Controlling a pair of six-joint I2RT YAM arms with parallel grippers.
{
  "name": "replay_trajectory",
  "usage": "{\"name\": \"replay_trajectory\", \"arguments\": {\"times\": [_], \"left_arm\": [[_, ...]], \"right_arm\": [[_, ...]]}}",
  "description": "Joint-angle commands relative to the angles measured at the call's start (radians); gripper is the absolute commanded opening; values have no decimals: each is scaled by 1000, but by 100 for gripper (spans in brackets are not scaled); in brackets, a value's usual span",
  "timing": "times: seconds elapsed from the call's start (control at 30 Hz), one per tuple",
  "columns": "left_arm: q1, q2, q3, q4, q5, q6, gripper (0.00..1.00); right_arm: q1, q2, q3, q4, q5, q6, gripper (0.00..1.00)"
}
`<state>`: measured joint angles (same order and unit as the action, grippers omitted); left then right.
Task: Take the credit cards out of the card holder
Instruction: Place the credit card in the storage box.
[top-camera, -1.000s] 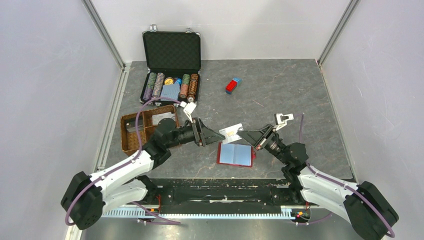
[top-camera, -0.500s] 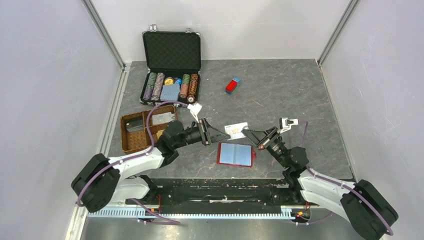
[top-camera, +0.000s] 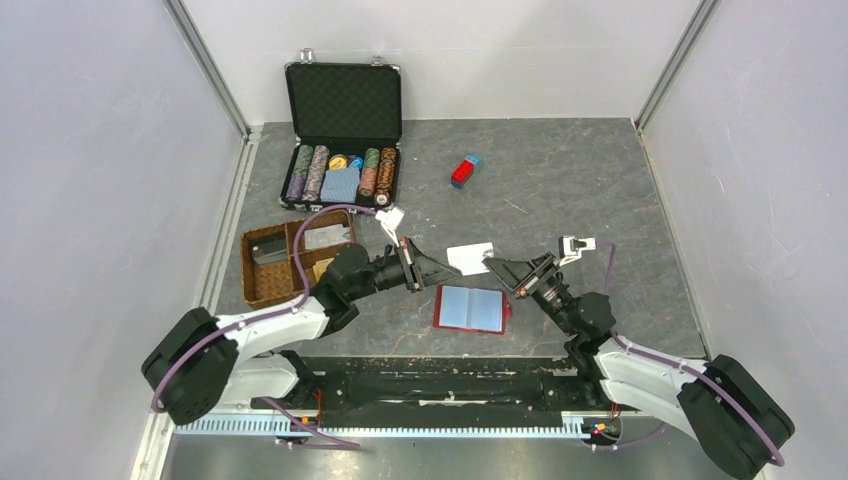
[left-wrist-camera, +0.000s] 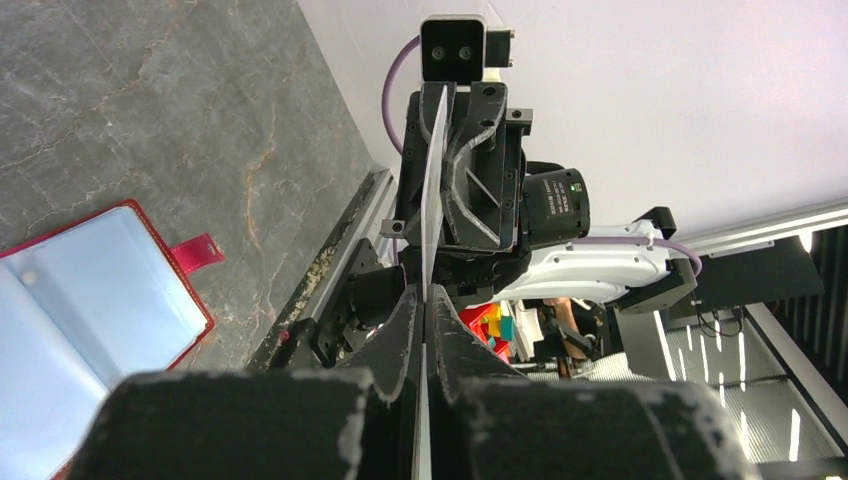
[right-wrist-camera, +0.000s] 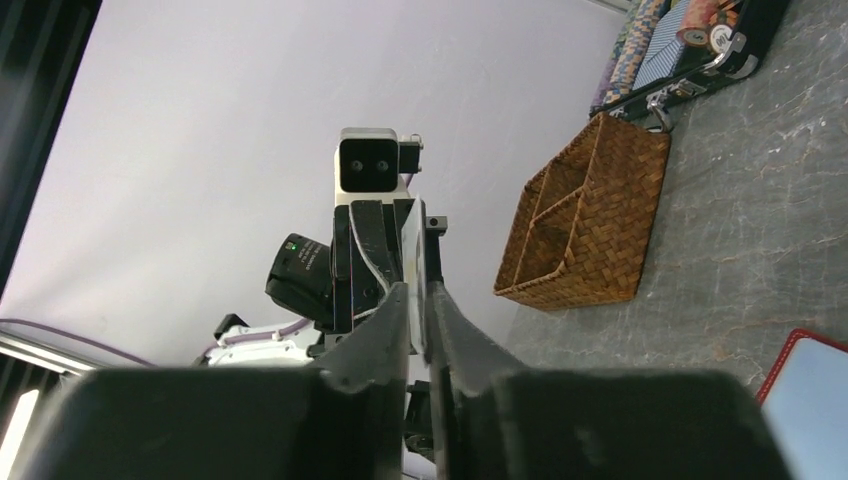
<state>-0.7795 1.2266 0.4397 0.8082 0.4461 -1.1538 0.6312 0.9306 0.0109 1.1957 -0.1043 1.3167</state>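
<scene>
The dark red card holder (top-camera: 470, 309) lies open on the table between the arms, its pale blue slots facing up; it also shows in the left wrist view (left-wrist-camera: 90, 290) and the right wrist view (right-wrist-camera: 815, 400). Above and behind it a white credit card (top-camera: 470, 257) hangs in the air between both grippers. My left gripper (top-camera: 447, 268) is shut on the card's left edge, and the card (left-wrist-camera: 432, 200) runs edge-on from between its jaws (left-wrist-camera: 424, 295). My right gripper (top-camera: 490, 264) is opening at the opposite edge, its jaws (right-wrist-camera: 418, 290) slightly apart on either side of the thin card (right-wrist-camera: 412, 225).
An open black case of poker chips (top-camera: 342, 150) stands at the back left. A brown wicker basket (top-camera: 290, 262) sits left of my left arm and also shows in the right wrist view (right-wrist-camera: 585, 220). A small red-and-blue block (top-camera: 465, 170) lies at the back centre.
My left arm reached right to the card and its gripper went from open to shut on the card's left edge. The right gripper kept the card in nearly the same place.
</scene>
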Motion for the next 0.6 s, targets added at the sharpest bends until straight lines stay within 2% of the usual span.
{"name": "replay_trajectory", "arguments": {"times": [0.0,0.13,0.23,0.37,0.43,0.5,0.57], "left_arm": [[11,-109,17,-142,-92,103,2],[63,-196,32,-288,-95,144,2],[136,-246,82,-471,-34,217,2],[288,-318,121,-658,43,289,2],[362,-344,167,-788,60,345,2],[413,-352,229,-940,47,429,2],[465,-339,297,-1078,28,501,2]], "right_arm": [[-4,-25,-86,21,0,-40,20],[-4,-83,-45,-85,-25,-134,44],[-4,-135,24,-223,-53,-247,59],[-4,-187,113,-425,-91,-390,78],[-3,-204,143,-505,-101,-440,91],[-5,-219,159,-556,-104,-476,98],[-4,-234,162,-587,-103,-500,98]]}}
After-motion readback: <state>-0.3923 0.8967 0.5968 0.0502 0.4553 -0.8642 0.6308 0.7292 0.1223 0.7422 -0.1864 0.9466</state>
